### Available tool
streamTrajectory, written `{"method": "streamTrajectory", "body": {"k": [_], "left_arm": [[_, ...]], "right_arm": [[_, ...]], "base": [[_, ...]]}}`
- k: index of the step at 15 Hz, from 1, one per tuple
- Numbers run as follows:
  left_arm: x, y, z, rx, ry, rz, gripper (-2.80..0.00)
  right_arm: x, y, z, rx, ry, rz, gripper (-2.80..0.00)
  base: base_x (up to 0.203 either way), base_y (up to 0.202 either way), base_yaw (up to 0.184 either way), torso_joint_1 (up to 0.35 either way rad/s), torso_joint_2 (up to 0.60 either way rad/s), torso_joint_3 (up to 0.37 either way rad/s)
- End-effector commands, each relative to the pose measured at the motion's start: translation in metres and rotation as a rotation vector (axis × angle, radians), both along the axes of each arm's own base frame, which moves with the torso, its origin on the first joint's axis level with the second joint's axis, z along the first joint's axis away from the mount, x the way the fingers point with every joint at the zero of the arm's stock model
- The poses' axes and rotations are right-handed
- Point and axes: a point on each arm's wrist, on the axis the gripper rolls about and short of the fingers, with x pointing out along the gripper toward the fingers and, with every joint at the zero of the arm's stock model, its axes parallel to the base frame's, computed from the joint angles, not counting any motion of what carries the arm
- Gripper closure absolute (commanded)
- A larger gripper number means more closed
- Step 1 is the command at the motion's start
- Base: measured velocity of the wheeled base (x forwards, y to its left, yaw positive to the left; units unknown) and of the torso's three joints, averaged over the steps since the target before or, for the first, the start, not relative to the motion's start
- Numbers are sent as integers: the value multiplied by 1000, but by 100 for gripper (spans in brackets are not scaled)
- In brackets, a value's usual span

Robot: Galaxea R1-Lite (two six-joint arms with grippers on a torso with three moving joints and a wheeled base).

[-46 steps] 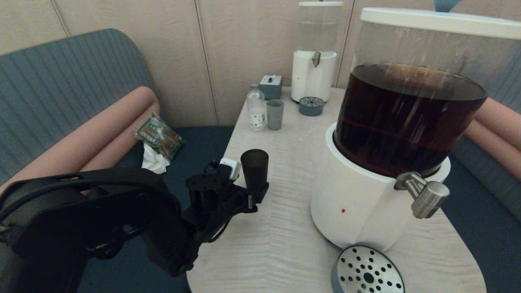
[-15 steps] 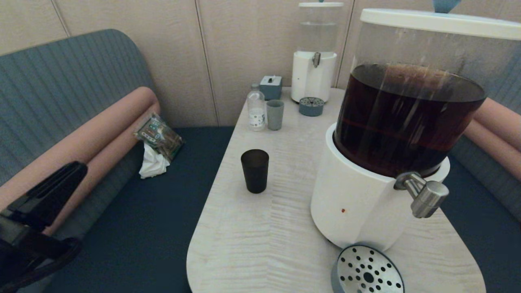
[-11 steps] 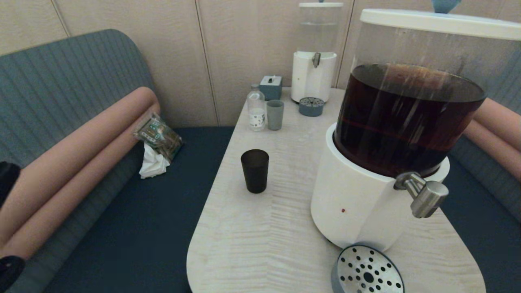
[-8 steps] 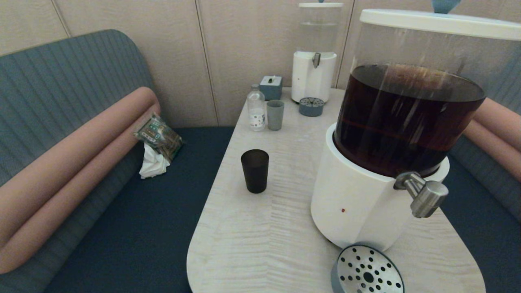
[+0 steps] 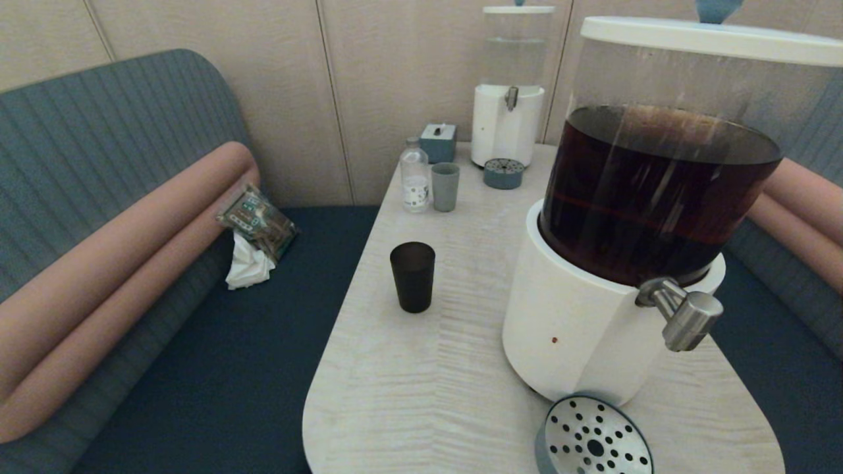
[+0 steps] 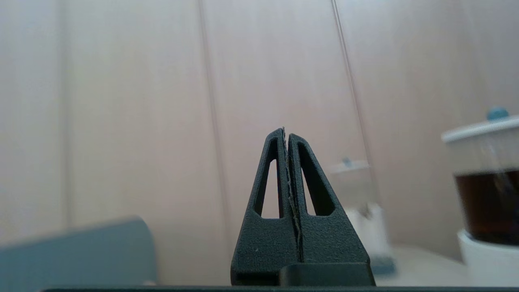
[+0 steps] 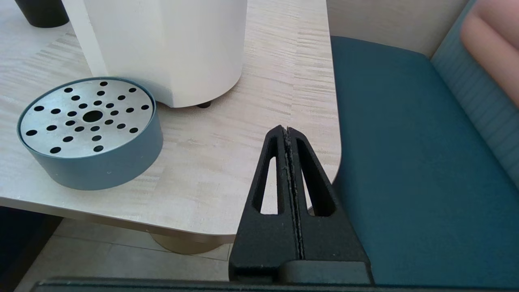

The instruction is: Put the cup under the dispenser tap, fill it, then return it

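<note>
While both arms sat out of the head view, left gripper was pressed together, holding nothing, well clear of the cup. Right gripper, likewise pressed together, hung off the tabletop edge; cup upright, apart from the dispenser tap.

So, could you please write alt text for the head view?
A black cup stands alone on a pale table, left of a large dispenser of dark liquid whose steel tap overhangs a perforated drip tray. No robot arm is visible.
</note>
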Motion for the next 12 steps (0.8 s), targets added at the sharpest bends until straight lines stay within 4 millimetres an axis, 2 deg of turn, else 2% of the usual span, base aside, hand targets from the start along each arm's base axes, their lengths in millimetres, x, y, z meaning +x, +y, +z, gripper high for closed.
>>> {"method": "streamTrajectory", "body": {"k": [1,2,5,7,12], "left_arm": [[-11,-1,-15,7,-51,32,0],[-11,-1,-17,10,-38,37,0],[-4,-1,-44,25,168,56,0],[4,-1,-54,29,282,63,0],[25,1,-95,59,730,148,0]], "right_arm": [[1,0,-3,-1,10,1,0],[1,0,-2,-1,9,1,0],[1,0,-2,-2,8,1,0],[1,0,-2,-1,9,1,0],[1,0,-2,-1,9,1,0]], "base": [[0,0,0,0,0,0],[0,0,0,0,0,0],[0,0,0,0,0,0],[0,0,0,0,0,0],[0,0,0,0,0,0]]}}
